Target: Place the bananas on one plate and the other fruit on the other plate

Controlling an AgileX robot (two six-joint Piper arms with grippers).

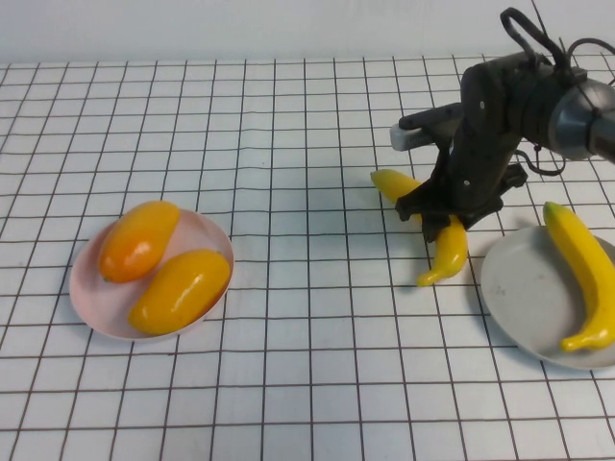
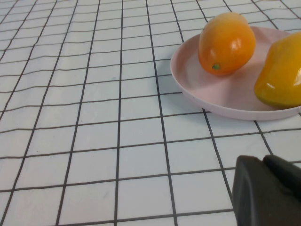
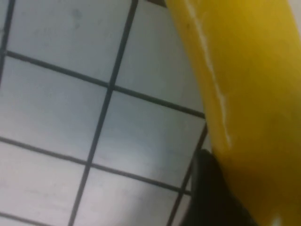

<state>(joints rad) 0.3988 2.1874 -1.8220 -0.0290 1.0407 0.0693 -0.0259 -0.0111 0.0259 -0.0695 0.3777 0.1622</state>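
Observation:
One banana (image 1: pixel 584 269) lies on the grey-blue plate (image 1: pixel 524 288) at the right. My right gripper (image 1: pixel 437 213) is shut on the middle of the second banana (image 1: pixel 447 252), just left of that plate and low over the table. In the right wrist view this banana (image 3: pixel 244 70) fills the right part of the picture with a dark finger (image 3: pixel 207 197) pressed against it. Two orange-yellow mango-like fruits (image 1: pixel 137 240) (image 1: pixel 180 290) lie on the pink plate (image 1: pixel 82 288) at the left. My left gripper (image 2: pixel 270 188) is out of the high view, shut and empty, near the pink plate (image 2: pixel 211 94) with its fruits (image 2: pixel 226 43) (image 2: pixel 282 70).
The table is a white cloth with a black grid. The right arm (image 1: pixel 500 106) reaches in from the back right with cables above it.

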